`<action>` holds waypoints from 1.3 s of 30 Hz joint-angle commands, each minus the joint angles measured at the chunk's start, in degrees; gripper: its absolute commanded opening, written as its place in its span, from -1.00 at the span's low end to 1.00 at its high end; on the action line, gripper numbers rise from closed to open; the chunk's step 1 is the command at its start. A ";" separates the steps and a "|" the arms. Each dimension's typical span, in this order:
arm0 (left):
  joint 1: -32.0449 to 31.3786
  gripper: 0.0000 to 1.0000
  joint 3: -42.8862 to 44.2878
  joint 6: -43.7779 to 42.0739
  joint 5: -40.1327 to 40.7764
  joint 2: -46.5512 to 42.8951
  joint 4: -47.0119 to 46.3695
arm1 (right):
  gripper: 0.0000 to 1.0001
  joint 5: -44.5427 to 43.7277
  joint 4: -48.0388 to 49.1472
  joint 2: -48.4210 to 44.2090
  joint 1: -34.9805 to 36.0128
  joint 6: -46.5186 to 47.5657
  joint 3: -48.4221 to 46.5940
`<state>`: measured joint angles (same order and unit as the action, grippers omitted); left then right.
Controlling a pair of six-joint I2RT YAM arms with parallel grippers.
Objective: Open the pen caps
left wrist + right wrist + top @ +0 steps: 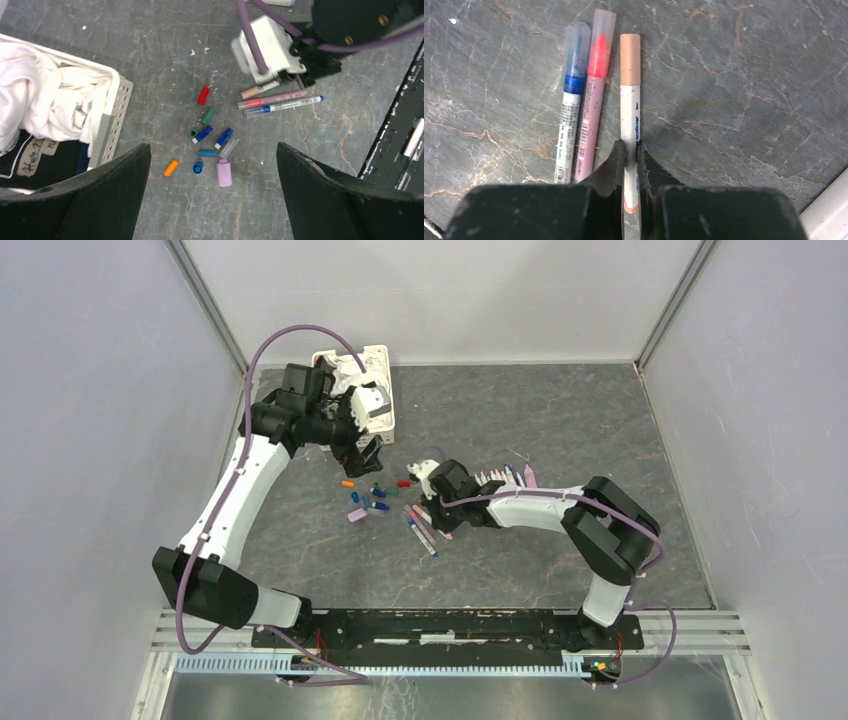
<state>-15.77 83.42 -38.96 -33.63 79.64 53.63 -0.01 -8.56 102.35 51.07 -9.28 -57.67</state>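
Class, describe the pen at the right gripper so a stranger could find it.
On the grey marbled table, three pens lie side by side. The right gripper is at the white pen, the only one with an opaque peach cap; the blue pen and pink pen have clear caps.

Loose pen caps (pixel 207 153) lie on their sides in a small cluster. A red cap (pixel 203 95) is at one end, with a green cap (pixel 208 116) just beside it. An orange cap (pixel 171 167) and a larger pink cap (pixel 224 173) are at the other end. A peach cap (pixel 630 59) sits closed on its pen (pixel 629 115).
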 commanded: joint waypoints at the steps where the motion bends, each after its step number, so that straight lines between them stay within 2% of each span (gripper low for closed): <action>1: 0.21 1.00 2.66 -6.83 -4.96 1.25 5.67 | -0.92 6.87 2.64 -1.83 -4.01 -0.75 3.26; 2: 0.21 1.00 2.61 -7.71 -5.78 1.49 6.69 | -1.00 8.35 2.56 -2.79 -4.52 -0.37 3.22; 11: -1.30 1.00 -1.53 -23.32 -15.66 2.89 13.74 | -1.00 30.34 -5.63 -11.25 -9.83 4.66 -2.41; 17: -6.39 1.00 -5.51 -28.08 -14.27 3.15 13.96 | -1.00 44.77 -9.42 -10.11 -9.98 6.66 -6.73; 22: -10.49 0.97 -8.79 -30.53 -11.37 3.11 13.76 | -1.00 49.13 -6.67 -10.02 -9.96 4.22 -7.37; 31: -12.31 0.69 -11.53 -30.00 -8.07 2.89 10.80 | -1.00 51.56 -5.36 -9.36 -10.01 2.62 -8.84; 36: -12.45 0.19 -11.36 -27.64 -7.08 3.65 7.87 | -1.00 52.16 -3.60 -9.07 -9.98 0.96 -8.53; 38: -12.61 -0.11 -10.89 -27.21 -7.13 3.77 7.39 | -1.00 52.34 -2.99 -9.03 -10.00 0.43 -8.43; 39: -12.81 -0.34 -10.75 -27.30 -6.96 3.71 7.37 | -1.00 52.31 -2.92 -8.92 -9.97 0.34 -8.34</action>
<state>-27.92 71.77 -65.80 -40.71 82.91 63.59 50.50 -15.00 92.86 40.93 -7.60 -64.27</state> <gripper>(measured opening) 0.491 0.023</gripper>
